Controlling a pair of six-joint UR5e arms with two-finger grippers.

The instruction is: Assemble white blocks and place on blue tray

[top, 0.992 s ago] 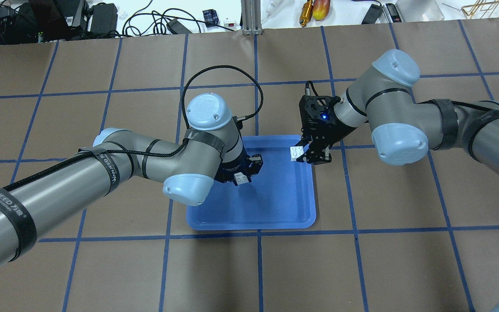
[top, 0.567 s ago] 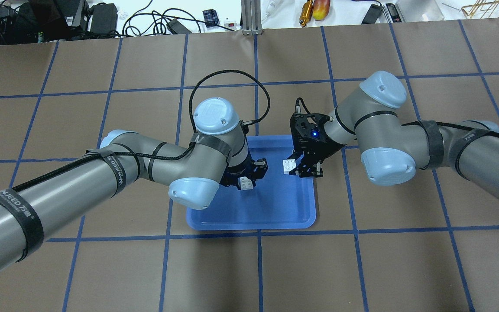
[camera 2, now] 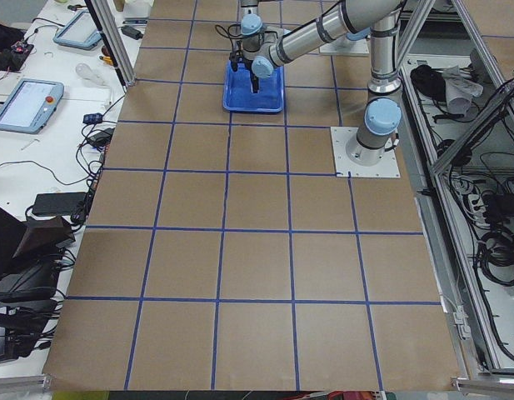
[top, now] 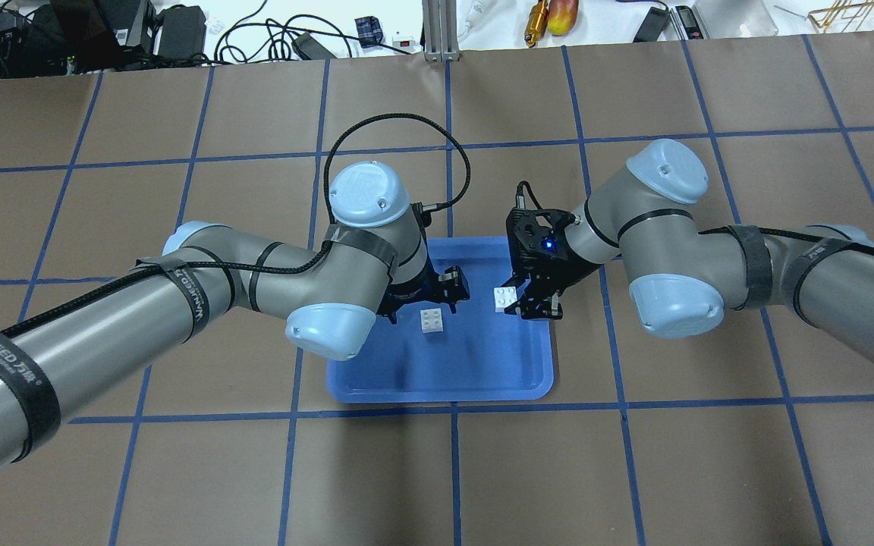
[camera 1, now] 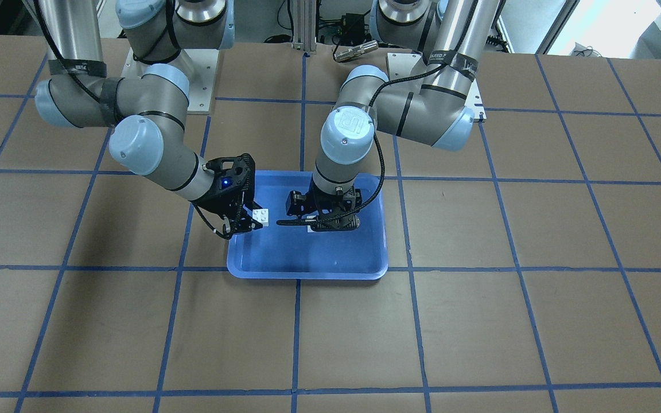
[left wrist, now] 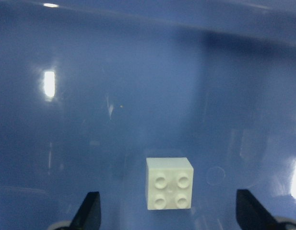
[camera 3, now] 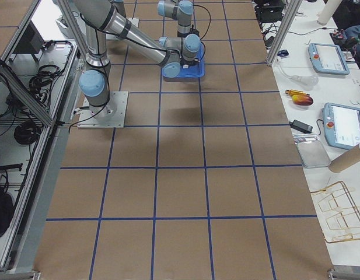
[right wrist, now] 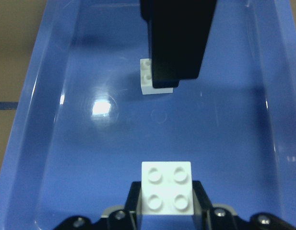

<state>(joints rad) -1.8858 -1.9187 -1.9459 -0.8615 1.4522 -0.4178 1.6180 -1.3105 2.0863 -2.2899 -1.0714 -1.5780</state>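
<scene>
White blocks: 2, not yet joined.
Loose block [top: 432,320]: studs up on the tray [top: 482,364] floor, mid-desk, near the tray's middle.
Left gripper [left wrist: 169,216]: jaws wide, empty, either side of the loose block without touching.
Right gripper [right wrist: 167,203]: jaws closed on the held block [top: 504,298], studs up, above the tray's half nearer the right edge.
Our step: joining, we judge; we square the held block over all 4 studs, keep it level, press straight down, left jaws steadying the lower one.
</scene>
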